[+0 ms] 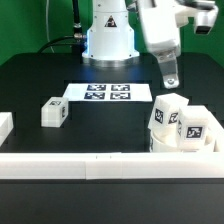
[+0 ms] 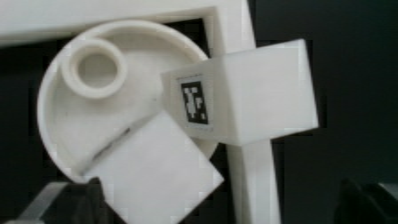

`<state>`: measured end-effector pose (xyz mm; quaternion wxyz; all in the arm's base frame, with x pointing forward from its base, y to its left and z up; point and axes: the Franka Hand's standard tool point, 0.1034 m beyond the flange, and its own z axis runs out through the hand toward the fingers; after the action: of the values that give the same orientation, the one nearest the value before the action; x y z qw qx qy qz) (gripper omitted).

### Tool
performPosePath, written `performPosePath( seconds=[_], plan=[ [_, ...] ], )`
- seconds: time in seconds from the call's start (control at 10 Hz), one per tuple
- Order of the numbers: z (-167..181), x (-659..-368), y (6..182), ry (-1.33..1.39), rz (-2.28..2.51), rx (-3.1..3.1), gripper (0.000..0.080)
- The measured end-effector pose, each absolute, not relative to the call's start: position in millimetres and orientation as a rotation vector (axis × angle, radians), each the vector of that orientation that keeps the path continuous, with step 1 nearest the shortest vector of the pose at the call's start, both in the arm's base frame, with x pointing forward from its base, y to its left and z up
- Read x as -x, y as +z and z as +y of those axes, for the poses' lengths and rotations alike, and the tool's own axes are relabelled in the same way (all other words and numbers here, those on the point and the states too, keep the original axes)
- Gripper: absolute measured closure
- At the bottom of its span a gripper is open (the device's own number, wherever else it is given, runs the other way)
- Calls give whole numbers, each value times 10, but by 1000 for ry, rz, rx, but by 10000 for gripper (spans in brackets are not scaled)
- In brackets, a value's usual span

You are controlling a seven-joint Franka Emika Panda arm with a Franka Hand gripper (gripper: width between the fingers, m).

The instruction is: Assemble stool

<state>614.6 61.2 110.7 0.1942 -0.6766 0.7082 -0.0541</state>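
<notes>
The stool's round white seat [image 2: 80,115] lies in the corner formed by the white bars, one socket [image 2: 93,68] showing. Two legs stand on it: one with a tag [image 2: 249,90] [image 1: 193,125], and another [image 2: 164,168] [image 1: 165,112] beside it. In the exterior view only a strip of the seat [image 1: 172,147] shows under them. A third leg [image 1: 53,112] lies apart on the exterior view's left. My gripper [image 1: 170,78] [image 2: 214,212] hangs above and behind the two standing legs, open, holding nothing. Its dark fingertips [image 2: 64,202] show wide apart in the wrist view.
The marker board [image 1: 103,93] lies in front of the robot base [image 1: 108,40]. A long white bar [image 1: 90,163] [image 2: 260,185] edges the table's front, with another bar [image 2: 107,22] meeting it at the corner. A short white piece [image 1: 5,125] sits at the exterior view's left edge.
</notes>
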Motion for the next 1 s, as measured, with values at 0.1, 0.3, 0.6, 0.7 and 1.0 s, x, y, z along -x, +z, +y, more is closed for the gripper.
performPosePath(
  seconds=[0.1, 0.3, 0.6, 0.7, 1.0],
  plan=[
    [612, -6135, 1095, -162, 1905, 1988, 151],
    [612, -6141, 1095, -203, 1759, 2149, 151],
    [604, -6150, 1099, -252, 1577, 2309, 151],
    [646, -6141, 1090, -267, 1391, 2467, 151],
    [804, -6091, 1064, -235, 865, 2789, 151]
  ],
)
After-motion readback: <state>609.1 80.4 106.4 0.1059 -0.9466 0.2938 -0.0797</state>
